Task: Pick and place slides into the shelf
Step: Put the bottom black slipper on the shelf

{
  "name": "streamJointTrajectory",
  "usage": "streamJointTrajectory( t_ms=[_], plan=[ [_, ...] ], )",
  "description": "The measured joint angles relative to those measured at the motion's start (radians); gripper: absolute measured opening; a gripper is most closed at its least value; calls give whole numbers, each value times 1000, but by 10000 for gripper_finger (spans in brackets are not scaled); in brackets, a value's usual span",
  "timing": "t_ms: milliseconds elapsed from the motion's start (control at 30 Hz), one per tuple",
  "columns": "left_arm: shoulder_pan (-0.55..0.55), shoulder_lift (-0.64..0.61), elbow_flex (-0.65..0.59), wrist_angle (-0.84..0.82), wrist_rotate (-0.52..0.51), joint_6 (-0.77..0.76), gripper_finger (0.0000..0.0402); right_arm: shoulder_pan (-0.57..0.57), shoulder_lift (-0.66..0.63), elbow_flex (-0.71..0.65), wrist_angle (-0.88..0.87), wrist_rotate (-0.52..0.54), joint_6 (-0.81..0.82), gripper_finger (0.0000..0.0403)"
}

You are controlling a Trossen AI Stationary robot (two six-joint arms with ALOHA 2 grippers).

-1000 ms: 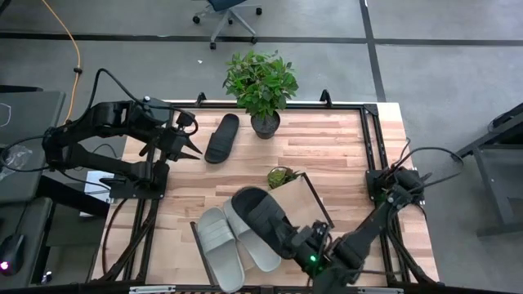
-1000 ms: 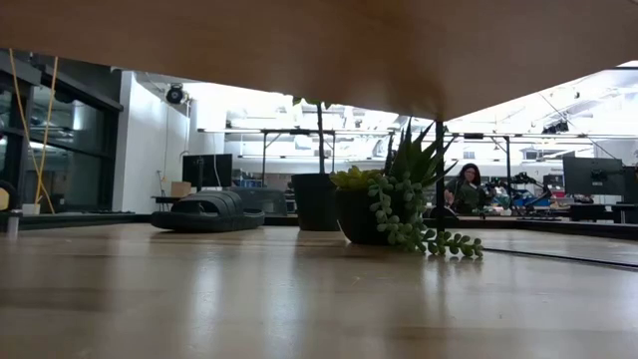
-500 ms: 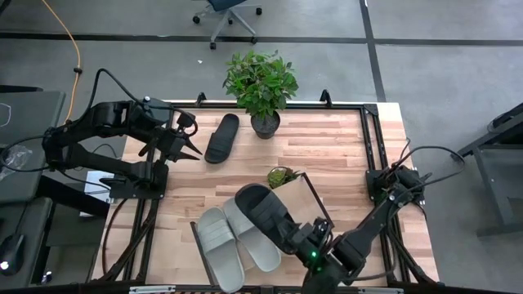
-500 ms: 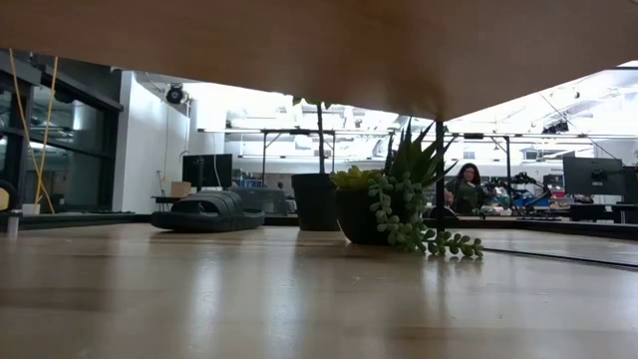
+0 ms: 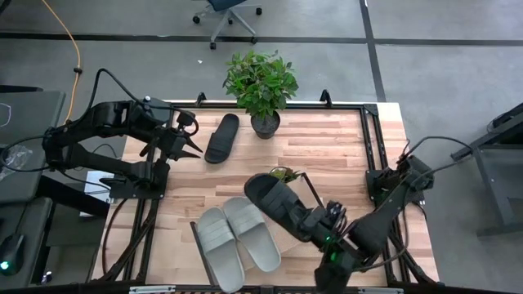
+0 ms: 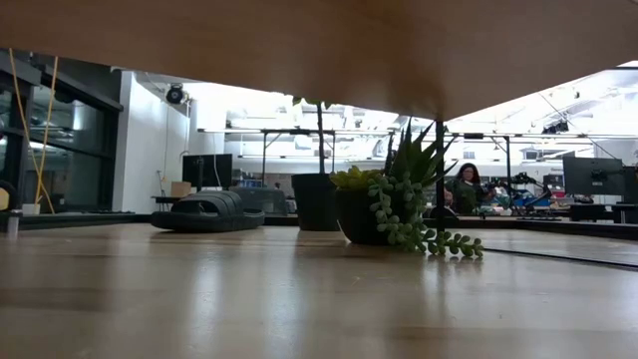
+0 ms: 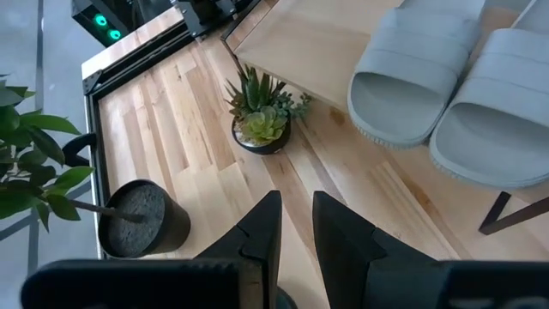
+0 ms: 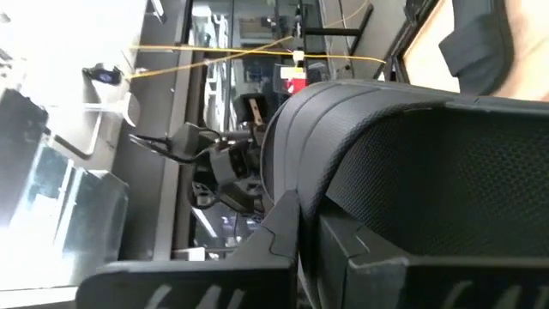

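Note:
My right gripper (image 5: pixel 325 227) is shut on a black slide (image 5: pixel 278 204) held in the air over the right part of the shelf (image 5: pixel 317 198). Two light grey slides (image 5: pixel 216 245) (image 5: pixel 252 233) lie side by side, soles down, on the shelf's left part. A second black slide (image 5: pixel 222 137) lies flat on the tabletop at the far left, also seen in the low view (image 6: pixel 207 211). Beside it my left gripper (image 5: pixel 191 148) hovers, its fingers (image 7: pixel 262 232) a narrow gap apart with nothing between them. My right gripper pinches the black slide's strap end between its two fingers. The fingers come about level from the table's near right and lie along the slide. Its heel end (image 5: pixel 263 192) points away from the gripper, and the whole slide is clear of the shelf.
A small succulent pot (image 5: pixel 282 174) stands just beyond the shelf's far edge, close to the held slide. A tall leafy plant (image 5: pixel 261 82) stands at the far edge, next to the black slide on the table. Bare wood lies at the far right.
My right gripper has carried the black slide toward the table's right and far edges and a little up, rolling its wrist. The slide has left its place beside the grey pair and now hangs over the shelf's right part.

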Motion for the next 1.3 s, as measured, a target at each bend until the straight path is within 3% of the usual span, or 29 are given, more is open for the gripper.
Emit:
streamJointTrajectory(
  t_ms=[200, 400, 467, 700, 833, 1067, 1300],
  plan=[
    [0, 0, 0, 0, 0, -3, 58, -8, -84, 0, -157, -99, -1, 0],
    [0, 0, 0, 0, -5, -4, 58, -48, -171, 0, -349, -495, -61, 0],
    [0, 0, 0, 0, -8, -10, 58, -64, -197, 0, -394, -584, -106, 0],
    [0, 0, 0, 0, -13, -34, 58, -106, -304, 0, -437, -641, -368, 0],
    [0, 0, 0, -1, -48, -65, 58, -137, -361, 0, -446, -751, -482, 0],
    [0, 0, 0, -2, -60, -103, 58, -241, -402, 0, -473, -1119, -759, 0],
    [0, 0, 0, 0, -60, -218, 58, -461, -402, 0, -516, -1502, -1170, 0]
  ],
)
